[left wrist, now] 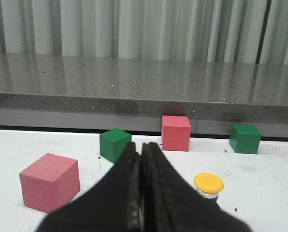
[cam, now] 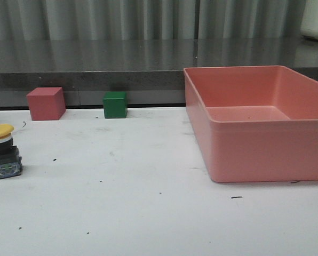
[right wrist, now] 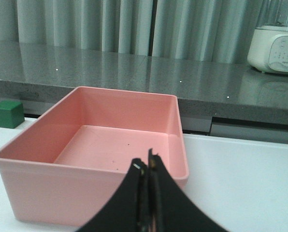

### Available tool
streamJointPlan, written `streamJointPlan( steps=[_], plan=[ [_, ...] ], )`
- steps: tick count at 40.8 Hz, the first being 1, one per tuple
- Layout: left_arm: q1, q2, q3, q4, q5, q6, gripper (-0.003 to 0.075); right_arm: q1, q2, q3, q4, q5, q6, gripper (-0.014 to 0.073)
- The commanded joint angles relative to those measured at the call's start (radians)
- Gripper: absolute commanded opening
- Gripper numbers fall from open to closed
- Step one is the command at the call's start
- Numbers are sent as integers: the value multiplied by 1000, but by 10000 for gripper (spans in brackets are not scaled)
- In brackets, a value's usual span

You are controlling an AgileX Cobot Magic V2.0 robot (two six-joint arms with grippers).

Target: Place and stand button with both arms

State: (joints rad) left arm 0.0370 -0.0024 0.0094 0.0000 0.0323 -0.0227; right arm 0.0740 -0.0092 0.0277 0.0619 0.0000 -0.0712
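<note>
Both grippers, left gripper [left wrist: 141, 193] and right gripper [right wrist: 148, 198], sit pressed closed and empty, while the button [cam: 2, 151] stands upright at the table's [cam: 148, 213] left edge, so the task looks finished, needing only a stability check.

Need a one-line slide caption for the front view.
Yellow-capped button upright at the table's left edge, red cube and green cube behind, pink bin right.
</note>
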Motion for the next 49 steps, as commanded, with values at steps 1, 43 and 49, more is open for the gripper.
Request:
streamJointPlan(
  steps=[1, 43, 49],
  plan=[
    [1, -24, 13, -8, -83, -4, -20, -18, -19, -3, 3, -90, 63, -118],
    [-52, -24, 13, -9, -83, -4, -20, -83, -19, -3, 0, -85, 62, -118],
    [-50, -24, 13, -9, -83, -4, -20, -83, -19, -3, 0, -85, 62, -118]
  ],
)
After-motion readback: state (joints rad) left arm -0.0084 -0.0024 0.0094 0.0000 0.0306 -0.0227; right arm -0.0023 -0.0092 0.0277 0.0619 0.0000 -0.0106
